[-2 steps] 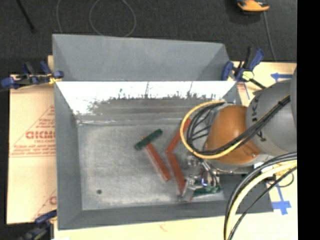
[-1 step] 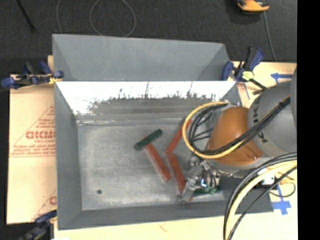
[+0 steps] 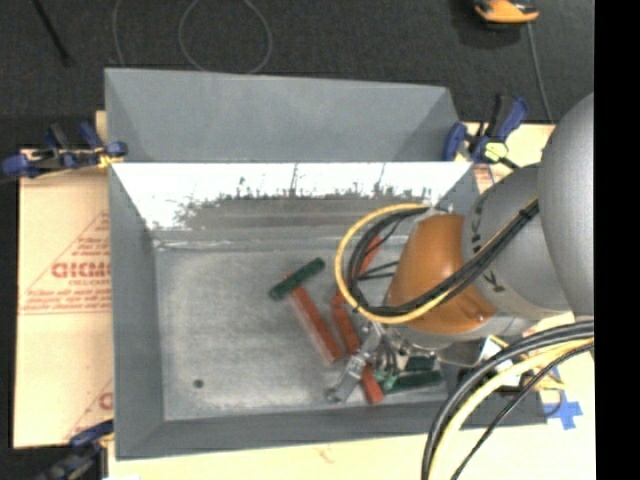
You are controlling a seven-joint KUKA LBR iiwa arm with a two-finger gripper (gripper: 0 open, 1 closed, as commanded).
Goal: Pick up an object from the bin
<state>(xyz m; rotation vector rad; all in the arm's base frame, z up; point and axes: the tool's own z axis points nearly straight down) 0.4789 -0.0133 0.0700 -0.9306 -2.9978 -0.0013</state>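
My gripper is low in the bin's front right part, under the arm's orange cover. It sits on a small cluster of red-orange sticks. One long red-orange stick lies diagonally just left of it, and a second red-orange stick runs beside that one up to the gripper. A short red piece pokes out right beneath the gripper. A dark green piece lies just right of it. I cannot make out anything held.
A green bar-shaped thing lies tilted near the bin's middle, touching the top end of the long stick. A small dark speck is on the floor at the front left. The arm and its cables cover the bin's right side.
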